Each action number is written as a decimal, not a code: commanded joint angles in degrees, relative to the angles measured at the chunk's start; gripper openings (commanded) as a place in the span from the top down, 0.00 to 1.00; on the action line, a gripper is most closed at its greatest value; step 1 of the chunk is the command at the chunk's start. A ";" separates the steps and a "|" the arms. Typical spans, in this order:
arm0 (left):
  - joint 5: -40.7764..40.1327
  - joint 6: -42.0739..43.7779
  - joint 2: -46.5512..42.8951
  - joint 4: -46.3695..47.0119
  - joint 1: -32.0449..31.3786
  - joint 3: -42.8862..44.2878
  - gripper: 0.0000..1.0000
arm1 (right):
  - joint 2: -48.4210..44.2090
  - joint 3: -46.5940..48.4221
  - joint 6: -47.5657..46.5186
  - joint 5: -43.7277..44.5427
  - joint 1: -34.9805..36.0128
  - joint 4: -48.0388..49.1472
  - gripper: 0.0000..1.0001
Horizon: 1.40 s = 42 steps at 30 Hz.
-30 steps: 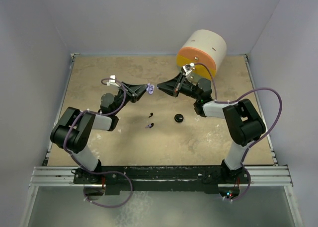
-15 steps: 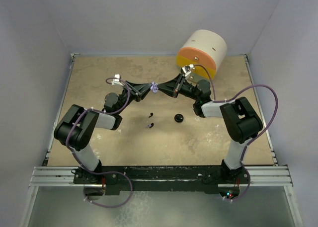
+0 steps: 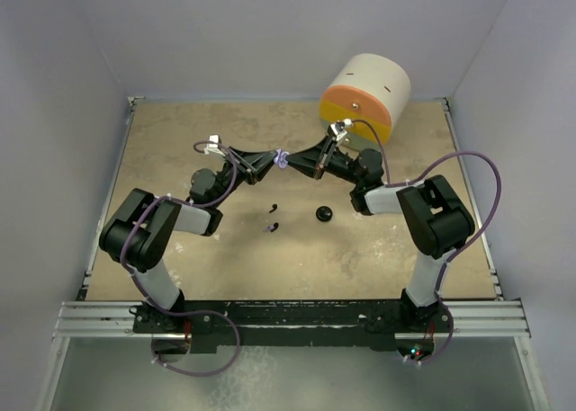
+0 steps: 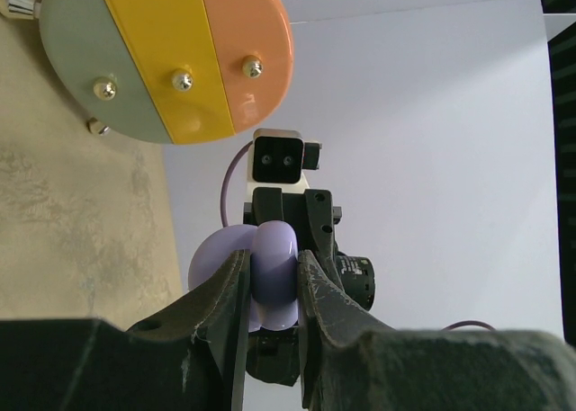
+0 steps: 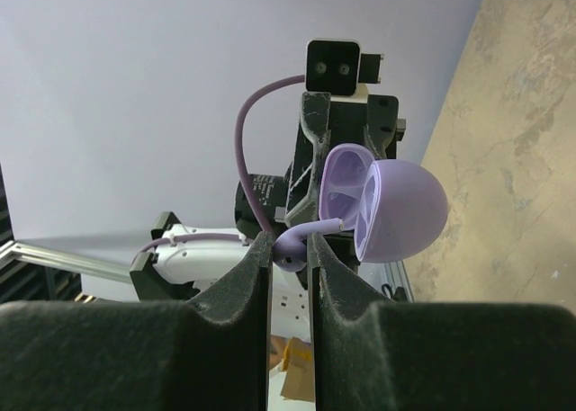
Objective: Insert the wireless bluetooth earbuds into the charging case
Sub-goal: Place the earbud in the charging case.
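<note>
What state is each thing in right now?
left gripper: shut on the case.
right gripper: shut on the lavender earbud.
case: lid open, held off the table.
lavender earbud: held at the case's opening.
black earbud: loose on the table.
black puck: resting on the table.

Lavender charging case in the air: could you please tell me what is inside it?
The lavender clamshell charging case shows one hollow, seemingly empty half; the lavender earbud in the right fingers only reaches its mouth. The other half's inside is hidden.

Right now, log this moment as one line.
left pincer: grips open case | right pincer: grips lavender earbud | earbud beside case opening
</note>
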 commanded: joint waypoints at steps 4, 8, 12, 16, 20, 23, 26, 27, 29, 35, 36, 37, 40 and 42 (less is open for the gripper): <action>-0.27 -0.37 -2.53 4.10 -0.30 -0.09 1.00 | 0.00 -0.45 1.64 -1.92 0.11 5.49 1.00; -0.19 -0.39 -3.27 4.06 -0.26 -0.41 1.00 | 0.28 -0.68 2.10 -1.92 0.02 6.26 1.00; 0.04 -0.24 -4.09 3.70 -0.25 -0.74 1.00 | 0.78 -0.90 3.07 -1.93 0.00 7.41 1.00; 0.15 -0.01 -5.09 2.99 -0.29 -1.57 1.00 | 1.13 -1.07 3.61 -1.84 -0.09 8.24 1.00; 0.23 0.47 -5.65 2.03 -0.29 -2.31 1.00 | 1.32 -1.05 3.87 -1.84 -0.15 8.68 1.00; 0.36 0.90 -5.80 1.22 -0.30 -2.88 1.00 | 1.41 -1.07 4.13 -1.84 -0.25 8.99 1.00; 0.21 1.10 -5.56 0.97 -0.26 -3.48 1.00 | 1.50 -1.07 4.13 -1.92 -0.24 9.18 1.00; 0.17 1.04 -5.27 1.01 -0.30 -3.59 1.00 | 1.38 -1.09 4.13 -1.92 -0.28 9.16 1.00; 0.00 0.92 -4.37 1.82 -0.30 -3.88 1.00 | 1.41 -1.24 4.20 -1.95 -0.31 9.18 1.00; 0.40 -1.72 -3.43 6.65 -0.23 -4.29 1.00 | 1.71 -1.86 4.24 -2.00 -0.42 9.82 1.00; 0.38 -1.57 -3.72 6.36 -0.29 -4.29 1.00 | 1.79 -1.98 4.29 -2.01 -0.42 9.90 1.00; 0.34 -1.33 -4.09 5.88 -0.30 -4.29 1.00 | 1.92 -2.06 4.31 -1.97 -0.46 9.93 1.00; 0.50 -0.36 -4.99 4.20 -0.27 -4.33 1.00 | 2.30 -2.13 4.56 -1.97 -0.59 10.52 1.00; 0.71 -0.23 -5.10 3.96 -0.30 -4.41 1.00 | 2.58 -2.12 4.83 -2.06 -0.61 10.92 1.00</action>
